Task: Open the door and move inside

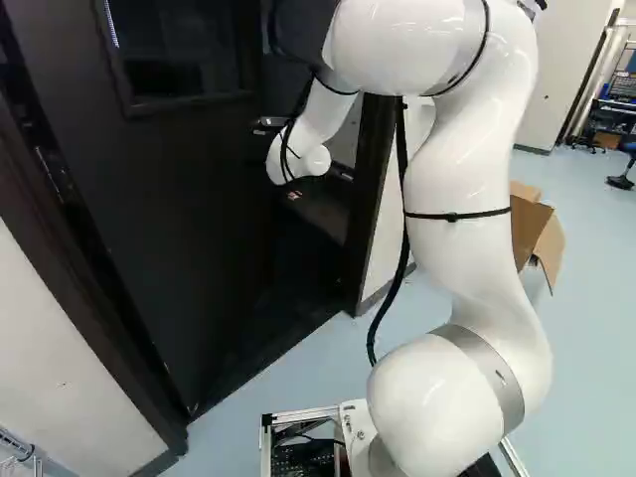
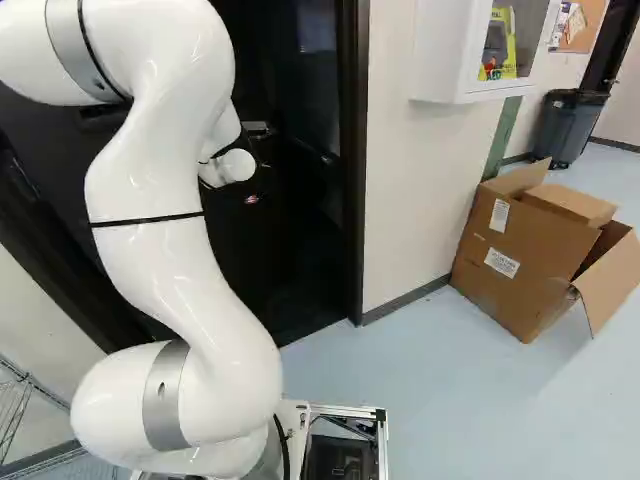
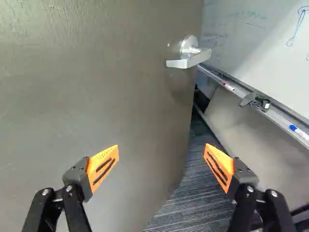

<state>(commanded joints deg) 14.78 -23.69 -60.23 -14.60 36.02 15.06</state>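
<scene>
The gripper (image 1: 295, 196) is a dark shape beyond the white wrist in the left base view, its fingertips hidden there. In the wrist view the gripper (image 3: 161, 162) stands open, nothing between its orange pads. The dark door (image 1: 179, 219) is swung inward, with a window in its upper part. Its silver lever handle (image 3: 189, 59) lies ahead of the fingers near the door's free edge, apart from them. One finger shows against the door face, the other against the carpet and wall past that edge. Whether anything touches the door cannot be told.
Past the door edge, a whiteboard (image 3: 260, 43) with a marker tray (image 3: 275, 113) lines the room beyond, over striped carpet (image 3: 193, 198). The door frame (image 2: 355, 170) stands right of the arm. Farther right are cardboard boxes (image 2: 520, 250), a wall cabinet (image 2: 450, 50) and a bin (image 2: 568, 125).
</scene>
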